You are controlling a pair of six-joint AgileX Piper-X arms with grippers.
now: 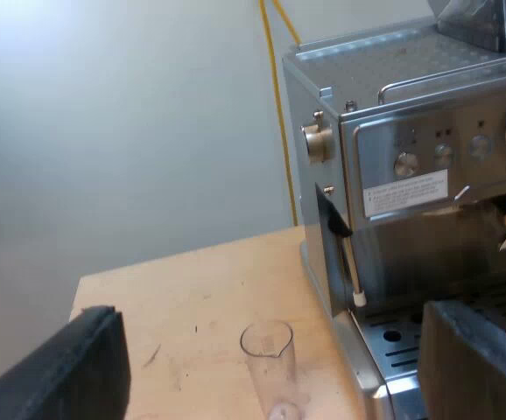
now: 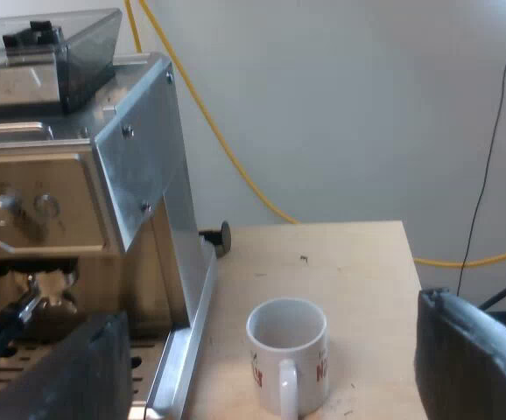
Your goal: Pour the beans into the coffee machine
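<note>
Since nothing is held yet, left gripper [image 1: 270, 322] stands spread for clear measuring glass [image 1: 268, 367] at its twelve o'clock on wooden desk [image 1: 192, 289] beside steel espresso machine [image 1: 411, 254]; right gripper [image 2: 275, 341] spread, white mug [image 2: 286, 354] ahead.

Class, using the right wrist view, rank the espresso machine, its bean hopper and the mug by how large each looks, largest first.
1. espresso machine, by far the largest.
2. bean hopper, looks slightly bigger than the mug.
3. mug; it is nearer the camera, so this pair's real order is unsure.
</note>
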